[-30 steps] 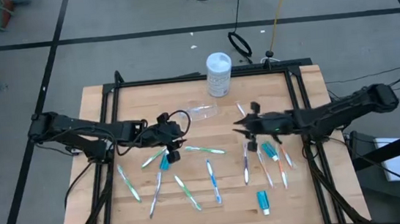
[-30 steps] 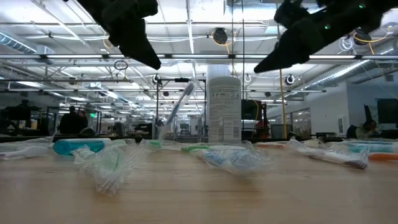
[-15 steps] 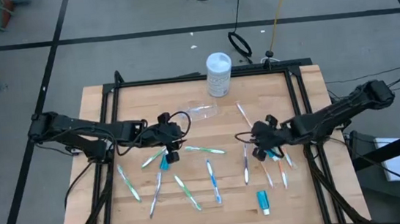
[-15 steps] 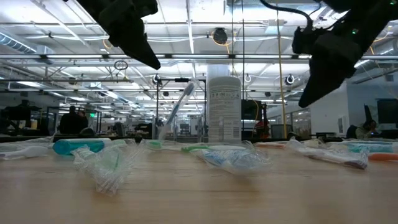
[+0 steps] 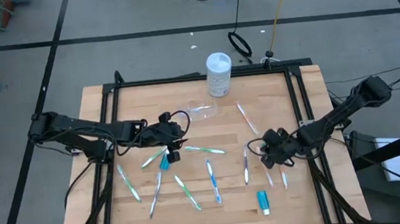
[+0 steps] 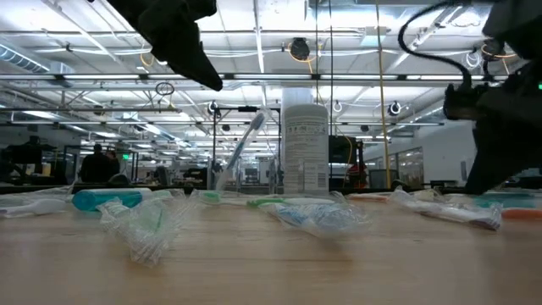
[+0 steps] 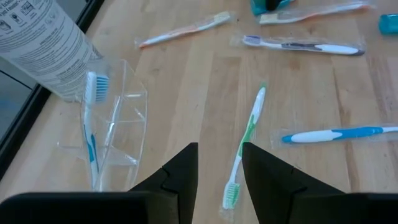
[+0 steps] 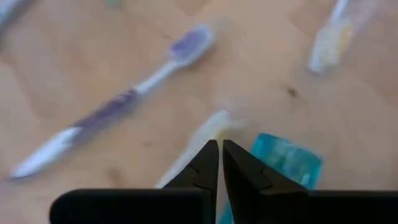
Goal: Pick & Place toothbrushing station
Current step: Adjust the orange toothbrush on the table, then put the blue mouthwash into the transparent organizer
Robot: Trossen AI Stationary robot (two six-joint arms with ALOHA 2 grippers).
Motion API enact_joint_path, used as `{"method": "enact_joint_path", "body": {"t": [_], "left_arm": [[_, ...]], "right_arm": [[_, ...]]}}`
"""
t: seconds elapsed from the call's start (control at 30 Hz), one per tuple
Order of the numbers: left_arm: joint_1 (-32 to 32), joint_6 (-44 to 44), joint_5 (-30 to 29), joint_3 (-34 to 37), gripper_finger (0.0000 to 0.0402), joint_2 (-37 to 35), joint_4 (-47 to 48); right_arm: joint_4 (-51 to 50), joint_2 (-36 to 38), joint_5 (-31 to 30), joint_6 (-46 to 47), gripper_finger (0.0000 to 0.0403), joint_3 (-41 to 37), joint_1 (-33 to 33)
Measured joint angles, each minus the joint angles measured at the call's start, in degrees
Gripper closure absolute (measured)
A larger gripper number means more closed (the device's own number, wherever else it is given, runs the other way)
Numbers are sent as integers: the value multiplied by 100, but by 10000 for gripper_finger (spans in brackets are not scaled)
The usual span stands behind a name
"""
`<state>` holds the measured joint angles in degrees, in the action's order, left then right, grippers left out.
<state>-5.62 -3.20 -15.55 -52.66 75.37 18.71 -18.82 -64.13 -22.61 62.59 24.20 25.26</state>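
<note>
The left gripper [image 5: 175, 138] hangs above the table's left-centre, its two dark fingers [image 7: 184, 174] parted with a clear gap and nothing between them. The toothbrushing station [image 5: 201, 112] lies just beyond it, toward the table's far edge and a little toward the middle, near the foot of the white tub [image 5: 218, 74]. In the left wrist view the station [image 7: 115, 140] is a clear compartmented holder standing upright on the wood, and a blue toothbrush [image 7: 90, 118] already sits in one compartment. A green toothbrush [image 7: 245, 146] lies on the boards straight ahead of the fingers, closer to their line than the station is. Further right, past more loose toothbrushes, the right gripper [image 5: 270, 148] sits low over the right-hand cluster, well apart from the station, its fingers drawn almost together; the right wrist view shows their tips over a pale toothbrush [image 8: 199, 140] beside a teal tube [image 8: 283, 162], though whether anything is pinched cannot be told. Judged from this layout, the left arm is plainly the nearer one to the station.
</note>
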Motion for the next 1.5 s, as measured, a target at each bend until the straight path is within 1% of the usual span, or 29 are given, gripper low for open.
{"method": "enact_joint_path", "body": {"t": [0.17,0.3,0.37,0.43,0.53,0.57,0.67,0.77,0.87,0.97,1.0,1.1,1.2,1.33,1.43,1.5], "left_arm": [[2,142,-2,0,270,1,-220],[2,540,-4,0,270,1,-427],[2,711,-4,0,270,1,-524],[2,823,-2,0,270,1,-637],[2,838,-2,-2,270,1,-752],[2,758,-2,-2,270,1,-777],[2,278,9,-2,270,-2,-708],[2,-264,241,-4,270,-2,-177],[0,-1174,571,-4,270,-2,480],[-88,-2479,699,-4,270,70,1145],[-126,-2688,702,-3,270,99,1321],[-179,-2729,802,-2,269,218,1662],[-138,-2779,862,-2,260,419,1781],[22,-3056,859,-2,234,720,1773],[141,-3277,850,-2,208,931,1893],[199,-3675,824,-2,193,1061,1959]], "right_arm": [[792,3,7,-86,383,-518,-143],[935,56,16,-732,374,-593,-270],[1101,106,1,-1373,368,-612,-385],[1413,231,-221,-2116,364,-622,-520],[2356,388,-697,-3544,357,-609,-739],[2732,428,-964,-4090,355,-612,-816],[4240,449,-1604,-5773,350,-613,-1074],[5624,447,-1609,-6884,343,-611,-1397],[6457,447,-1501,-7584,330,-610,-1662],[6788,447,-1484,-8149,313,-609,-1897],[6832,447,-1481,-8294,306,-609,-1979],[6833,445,-1474,-8582,282,-609,-2228],[7010,445,-1469,-8922,258,-609,-2438],[7414,446,-1459,-9289,229,-607,-2627],[7387,451,-1456,-9319,213,-606,-2643],[7316,451,-1456,-9420,205,-605,-2643]]}}
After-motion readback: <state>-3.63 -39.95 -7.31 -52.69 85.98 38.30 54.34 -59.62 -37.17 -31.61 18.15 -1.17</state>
